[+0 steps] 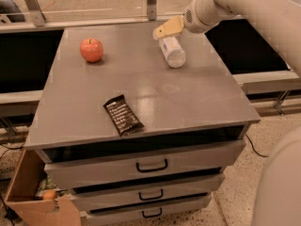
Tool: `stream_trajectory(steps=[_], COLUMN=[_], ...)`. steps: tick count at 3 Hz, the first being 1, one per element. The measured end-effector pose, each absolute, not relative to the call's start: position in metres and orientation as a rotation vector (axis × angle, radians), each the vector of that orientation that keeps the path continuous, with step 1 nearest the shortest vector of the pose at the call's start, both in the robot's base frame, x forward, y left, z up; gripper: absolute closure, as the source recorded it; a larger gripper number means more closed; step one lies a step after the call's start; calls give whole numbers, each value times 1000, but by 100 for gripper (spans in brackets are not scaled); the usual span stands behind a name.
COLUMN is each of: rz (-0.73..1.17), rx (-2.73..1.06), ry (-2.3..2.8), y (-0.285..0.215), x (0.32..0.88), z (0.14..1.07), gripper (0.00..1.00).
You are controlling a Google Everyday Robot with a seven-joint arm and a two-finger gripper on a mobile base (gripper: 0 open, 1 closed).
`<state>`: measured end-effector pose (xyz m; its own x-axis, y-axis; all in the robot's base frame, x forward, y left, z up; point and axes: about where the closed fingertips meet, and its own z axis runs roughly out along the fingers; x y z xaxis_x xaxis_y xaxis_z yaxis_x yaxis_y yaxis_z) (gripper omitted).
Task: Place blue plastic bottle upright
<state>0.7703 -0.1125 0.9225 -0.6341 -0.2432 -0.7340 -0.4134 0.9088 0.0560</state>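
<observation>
Right of the apple point(91, 49), on the grey worktop point(202, 98), the blue plastic bottle point(173, 53) lies on its side, one end pointing away. Also right of the apple, slightly farther back, the pincer point(168, 28) hangs at the bottle's far end; whether it is open or closed cannot be told. The bottle looks light, smooth, squashy and apt to roll, so a gentle hold across its middle seems safest

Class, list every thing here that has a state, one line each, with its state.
blue plastic bottle: lying on its side, near the back of table.
gripper: at the bottle's far end.
apple: whole, far left.
snack bar: flat, wrapped.
drawers: appear shut.
cardboard box: open on top.
</observation>
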Motion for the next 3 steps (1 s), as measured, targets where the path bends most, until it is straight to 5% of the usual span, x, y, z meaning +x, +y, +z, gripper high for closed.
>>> stream_trajectory(steps=[3], rz=[274], rx=[-363], ry=[2398], y=[-88], x=[840], z=[877], gripper=[0])
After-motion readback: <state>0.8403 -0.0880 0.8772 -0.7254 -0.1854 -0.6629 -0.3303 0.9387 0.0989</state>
